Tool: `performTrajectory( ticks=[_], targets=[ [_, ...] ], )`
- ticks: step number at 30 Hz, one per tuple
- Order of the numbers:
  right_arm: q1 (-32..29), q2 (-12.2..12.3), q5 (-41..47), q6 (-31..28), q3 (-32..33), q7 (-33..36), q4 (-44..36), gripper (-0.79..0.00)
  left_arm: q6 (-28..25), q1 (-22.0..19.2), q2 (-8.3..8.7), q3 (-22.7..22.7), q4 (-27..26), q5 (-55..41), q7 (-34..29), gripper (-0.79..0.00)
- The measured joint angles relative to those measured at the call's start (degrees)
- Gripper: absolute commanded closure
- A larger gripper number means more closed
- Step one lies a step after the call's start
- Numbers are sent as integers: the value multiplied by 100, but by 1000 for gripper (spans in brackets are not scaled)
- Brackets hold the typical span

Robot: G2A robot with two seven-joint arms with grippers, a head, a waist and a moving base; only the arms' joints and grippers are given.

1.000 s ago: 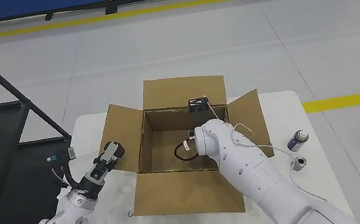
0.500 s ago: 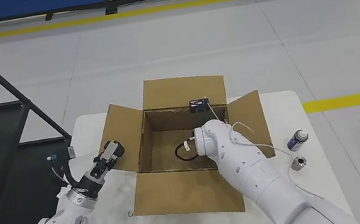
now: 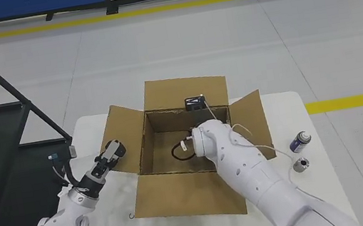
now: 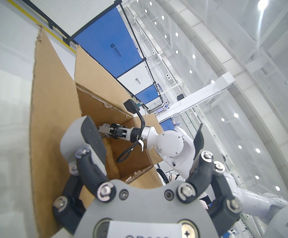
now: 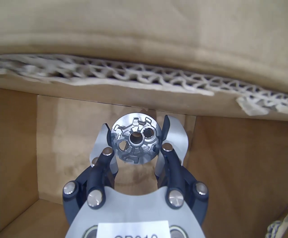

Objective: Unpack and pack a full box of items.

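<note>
One metal disc point(image 5: 135, 140), face toward the wrist, clamped in right hand point(image 5: 136, 128) inside the box point(image 3: 188, 195); left hand point(image 4: 144, 130) spread empty over tabletop point(image 3: 285, 106).

the box point(image 3: 180, 192) is set on the table point(image 3: 289, 106); inside it a metal disc point(image 5: 135, 140) is held by the right gripper point(image 5: 136, 123); a can point(image 3: 300, 141) is stood right of it.

the top view looks steeply down from above the arms at the table point(image 3: 283, 107) and the open box point(image 3: 181, 196), floor point(image 3: 226, 33) beyond. the left wrist view sits low outside the box's left flap point(image 3: 120, 141), tilted up toward the ceiling point(image 4: 225, 45). the right wrist view is close inside, facing a wall point(image 5: 74, 117). all share the box's interior.
</note>
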Motion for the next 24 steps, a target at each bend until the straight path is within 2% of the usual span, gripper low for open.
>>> performTrajectory(
  ticks=[7, 16, 24],
  targets=[
    [-575, 243, -329, -217, 268, 349, -1250, 0, 3, -104, -11, 80, 60, 2, -21, -785],
    [-2217, 685, -1332, -575, 860, 1339, -4328, 0, 9, -200, -24, 173, 98, 22, -31, -785],
    [-3130, 828, -1511, -1107, 1121, 1625, -6162, 0, 25, -241, -32, 231, 109, 29, -30, -785]
  ],
)
